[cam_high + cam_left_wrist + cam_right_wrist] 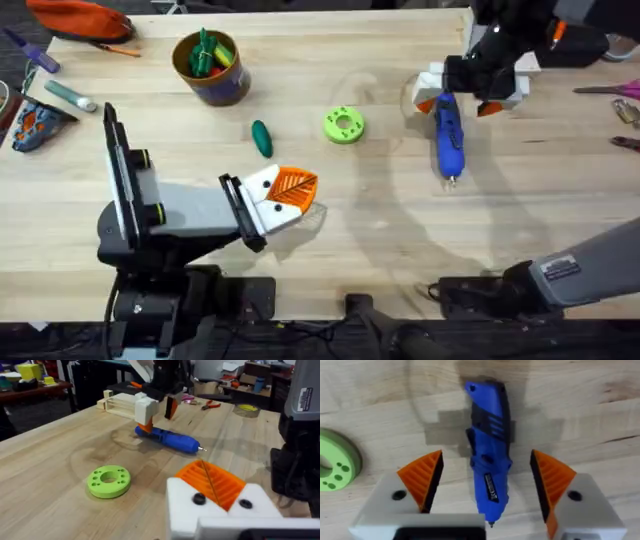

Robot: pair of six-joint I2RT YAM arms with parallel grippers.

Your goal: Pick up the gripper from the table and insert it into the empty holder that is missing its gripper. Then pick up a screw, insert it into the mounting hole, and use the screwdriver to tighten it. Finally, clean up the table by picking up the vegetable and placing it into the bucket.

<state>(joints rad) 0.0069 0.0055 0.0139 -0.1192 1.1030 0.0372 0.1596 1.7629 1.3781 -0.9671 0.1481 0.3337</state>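
The blue screwdriver (448, 135) lies on the table at the right, metal tip toward the front edge. My right gripper (458, 103) stands open over its rear end, one orange pad on each side of the blue body (490, 470); the left wrist view shows that gripper (157, 415) low over the screwdriver (170, 440). My left gripper (295, 187) is shut on nothing at the front centre, its orange pads (210, 480) pressed together. The dark green vegetable (262, 138) lies left of centre. The bucket (225, 90) stands at the back left with green items inside. The loose gripper, holder and screw are out of view.
A lime-green disc (343, 125) lies between the vegetable and the screwdriver. An orange pouch (80, 18) and small tools sit at the back left, pliers (625, 112) at the right edge. In the left wrist view a pale wooden box (117, 402) stands beyond the screwdriver.
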